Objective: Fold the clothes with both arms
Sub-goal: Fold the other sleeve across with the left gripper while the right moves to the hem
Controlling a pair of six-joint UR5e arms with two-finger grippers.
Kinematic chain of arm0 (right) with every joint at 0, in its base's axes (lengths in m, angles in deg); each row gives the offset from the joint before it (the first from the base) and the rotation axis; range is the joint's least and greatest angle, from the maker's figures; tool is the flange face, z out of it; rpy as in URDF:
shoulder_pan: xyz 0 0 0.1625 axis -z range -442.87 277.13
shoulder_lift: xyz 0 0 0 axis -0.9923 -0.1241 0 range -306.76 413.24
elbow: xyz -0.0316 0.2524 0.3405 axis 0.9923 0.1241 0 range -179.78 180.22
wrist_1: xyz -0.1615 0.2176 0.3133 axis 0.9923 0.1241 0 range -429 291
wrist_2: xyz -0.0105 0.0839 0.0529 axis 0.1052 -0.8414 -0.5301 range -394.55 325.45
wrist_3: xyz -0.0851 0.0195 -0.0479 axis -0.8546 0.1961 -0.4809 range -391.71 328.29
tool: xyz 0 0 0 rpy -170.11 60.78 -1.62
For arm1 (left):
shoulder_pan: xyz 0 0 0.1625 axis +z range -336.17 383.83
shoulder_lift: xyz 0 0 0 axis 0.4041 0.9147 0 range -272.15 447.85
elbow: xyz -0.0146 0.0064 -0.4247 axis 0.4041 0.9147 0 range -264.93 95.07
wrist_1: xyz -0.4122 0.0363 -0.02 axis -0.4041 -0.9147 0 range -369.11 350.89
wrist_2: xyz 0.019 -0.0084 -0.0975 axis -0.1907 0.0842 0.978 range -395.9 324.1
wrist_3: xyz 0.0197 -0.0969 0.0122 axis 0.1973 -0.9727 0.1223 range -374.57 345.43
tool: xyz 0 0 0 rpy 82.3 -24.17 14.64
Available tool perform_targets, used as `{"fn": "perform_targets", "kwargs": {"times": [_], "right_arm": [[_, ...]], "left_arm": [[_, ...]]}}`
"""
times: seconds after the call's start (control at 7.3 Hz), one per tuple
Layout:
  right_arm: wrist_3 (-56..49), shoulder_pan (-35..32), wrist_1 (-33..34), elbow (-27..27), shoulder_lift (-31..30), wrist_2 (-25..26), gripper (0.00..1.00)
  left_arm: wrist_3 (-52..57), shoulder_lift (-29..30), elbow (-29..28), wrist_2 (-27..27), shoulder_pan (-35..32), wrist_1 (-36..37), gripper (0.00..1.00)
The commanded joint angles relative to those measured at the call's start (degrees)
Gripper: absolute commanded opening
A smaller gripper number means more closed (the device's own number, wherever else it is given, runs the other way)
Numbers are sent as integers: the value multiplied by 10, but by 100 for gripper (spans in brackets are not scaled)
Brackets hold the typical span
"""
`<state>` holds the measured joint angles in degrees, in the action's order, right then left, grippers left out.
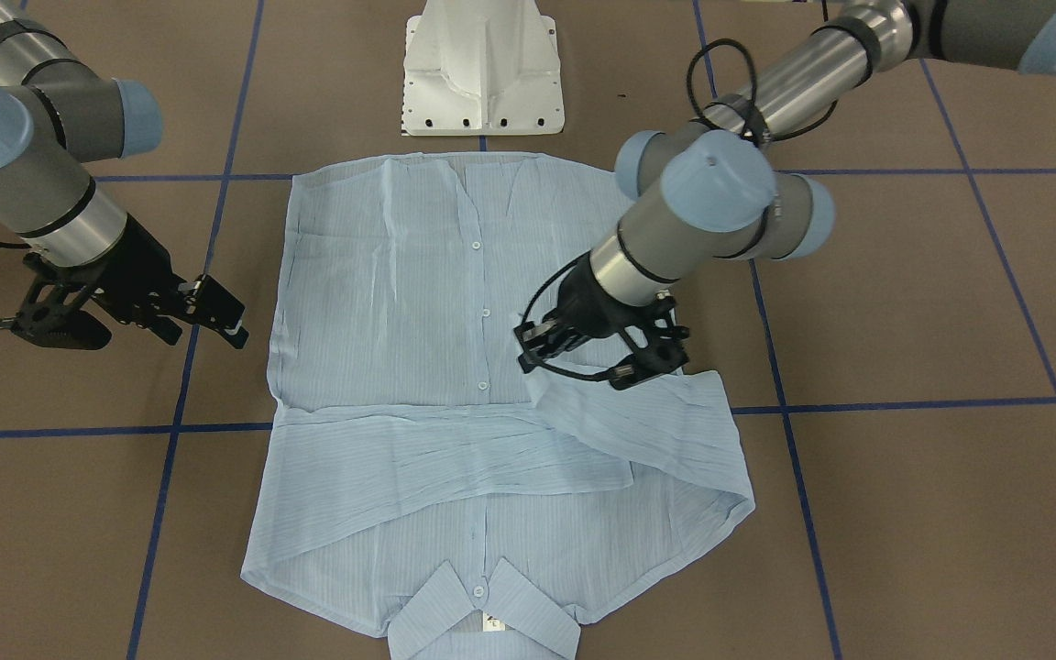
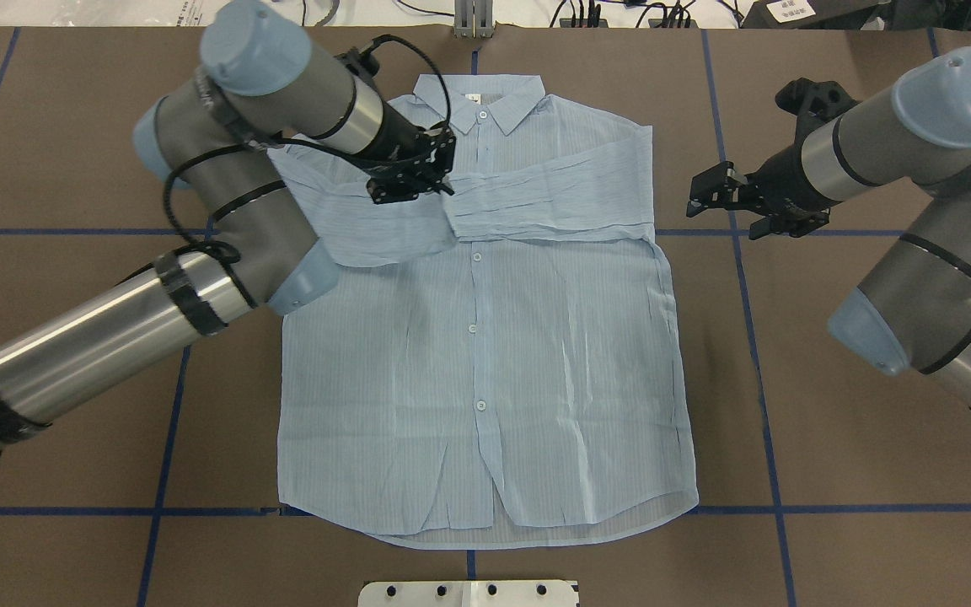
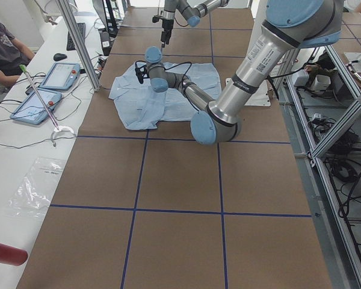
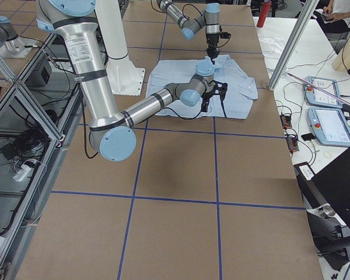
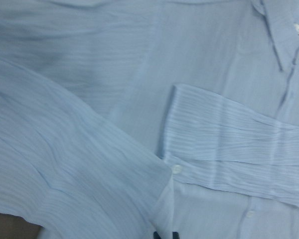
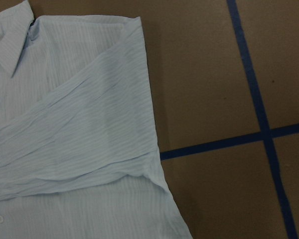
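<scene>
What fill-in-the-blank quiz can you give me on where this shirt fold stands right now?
The shirt lies flat with its buttons facing ___.
The number of sleeves folded across its chest is ___.
The left pincer is over the shirt, while the right pincer is beside it, over the bare ___.
Missing words: up; one; table.

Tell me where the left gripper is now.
Overhead view, left half: the left gripper is over the shirt, just below its collar, at the cuff end of the folded-in sleeve.

Brown tabletop (image 2: pixel 873 556), blue tape gridlines (image 2: pixel 873 509)
</scene>
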<state>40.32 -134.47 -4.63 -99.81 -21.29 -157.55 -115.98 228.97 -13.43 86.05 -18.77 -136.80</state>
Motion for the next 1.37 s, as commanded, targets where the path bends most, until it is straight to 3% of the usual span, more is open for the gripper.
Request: {"fn": "perform_targets", "kwargs": {"times": [0.0,0.27,0.41,0.55,0.96,1.23], "right_arm": [[-15,-3,0,0,-19,2,100],[-15,-3,0,1,-22,3,100],[-15,-4,0,-1,-23,3,100],[-10,-4,0,-5,-29,5,100],[54,50,1,-23,-40,42,100],[175,180,1,-109,-110,193,100]], "left_arm": [[-24,82,-68,-56,29,-5,0],[-24,102,-79,-93,58,-12,3],[-19,102,-78,-121,77,-28,74],[-19,104,-75,-133,85,-36,99],[-26,111,-43,-129,89,-30,99],[-26,44,47,-127,89,-27,99]]}}
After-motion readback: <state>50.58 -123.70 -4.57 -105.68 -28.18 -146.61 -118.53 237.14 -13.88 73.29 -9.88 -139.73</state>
